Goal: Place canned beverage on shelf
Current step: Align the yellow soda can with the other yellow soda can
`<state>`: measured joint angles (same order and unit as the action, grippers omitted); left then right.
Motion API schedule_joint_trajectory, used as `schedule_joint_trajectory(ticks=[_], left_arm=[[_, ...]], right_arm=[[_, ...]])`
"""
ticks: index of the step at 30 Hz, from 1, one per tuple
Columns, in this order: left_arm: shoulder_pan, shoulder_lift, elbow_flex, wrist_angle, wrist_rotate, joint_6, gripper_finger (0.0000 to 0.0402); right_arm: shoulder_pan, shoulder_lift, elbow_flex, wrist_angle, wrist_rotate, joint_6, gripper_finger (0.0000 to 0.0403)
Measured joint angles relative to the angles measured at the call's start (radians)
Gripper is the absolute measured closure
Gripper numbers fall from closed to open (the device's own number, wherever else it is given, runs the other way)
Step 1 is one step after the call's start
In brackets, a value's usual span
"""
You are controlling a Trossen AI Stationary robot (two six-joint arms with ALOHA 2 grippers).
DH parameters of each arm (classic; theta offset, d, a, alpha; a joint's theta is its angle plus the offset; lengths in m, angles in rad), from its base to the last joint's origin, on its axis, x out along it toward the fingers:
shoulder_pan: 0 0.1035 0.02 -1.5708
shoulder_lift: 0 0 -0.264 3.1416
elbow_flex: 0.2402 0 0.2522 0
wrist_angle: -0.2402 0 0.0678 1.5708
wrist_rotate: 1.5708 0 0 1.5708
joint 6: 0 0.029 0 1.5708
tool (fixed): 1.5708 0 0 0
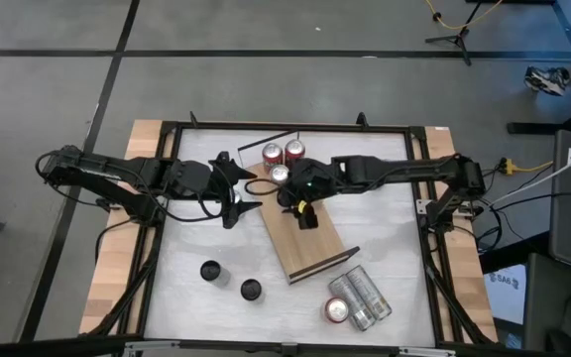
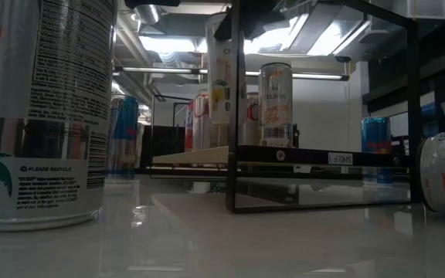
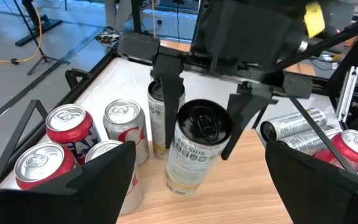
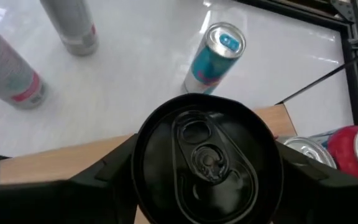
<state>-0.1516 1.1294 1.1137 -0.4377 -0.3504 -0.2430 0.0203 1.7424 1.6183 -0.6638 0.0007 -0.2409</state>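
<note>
Seen from above, the right gripper (image 1: 300,201) stands over the long light-brown wooden shelf board (image 1: 310,238), its jaws closed tight around a tall white beverage can with a black lid (image 3: 194,149); the can stands upright, its base on or just above the board, which cannot be told apart, near the end of the shelf that points to eleven o'clock; the left wrist camera shows the two dark fingers (image 3: 166,84) pressed against opposite sides of the can just under its rim; the right wrist camera looks straight down on the black pull-tab lid (image 4: 207,158).

At eleven to twelve o'clock from the held can, red and silver cans (image 1: 284,154) stand clustered at the same end of the shelf; the left gripper (image 1: 238,194) waits just beside the shelf at nine o'clock, jaws spread wide and holding nothing.

On the white tabletop (image 1: 395,238), two black-topped cans (image 1: 210,271) stand upright at seven o'clock from the shelf; several silver cans (image 1: 357,296) lie on their sides at five o'clock, just past the board's black-railed end.
</note>
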Motion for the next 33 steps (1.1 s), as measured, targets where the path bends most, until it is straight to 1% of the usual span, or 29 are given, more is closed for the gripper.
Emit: schedule_joint_trajectory(ticks=[5, 13, 25, 33], left_arm=[[-0.006, 0.0, 0.0, 0.0, 0.0, 0.001, 0.005], [-0.036, 0.0, 0.0, -0.003, 0.0, 0.013, 0.005], [-0.068, 0.0, 0.0, -0.003, -0.002, 0.017, 0.005], [-0.068, 0.0, 0.0, -0.003, -0.006, 0.017, 0.005]], right_arm=[[-0.037, 0.0, 0.001, -0.038, -0.022, 0.028, 0.0144], [-0.082, 0.0, 0.002, -0.037, -0.046, 0.03, 0.0141], [-0.088, 0.0, 0.001, -0.052, -0.046, 0.03, 0.0139], [-0.089, 0.0, -0.046, -0.019, -0.036, 0.03, 0.0139]])
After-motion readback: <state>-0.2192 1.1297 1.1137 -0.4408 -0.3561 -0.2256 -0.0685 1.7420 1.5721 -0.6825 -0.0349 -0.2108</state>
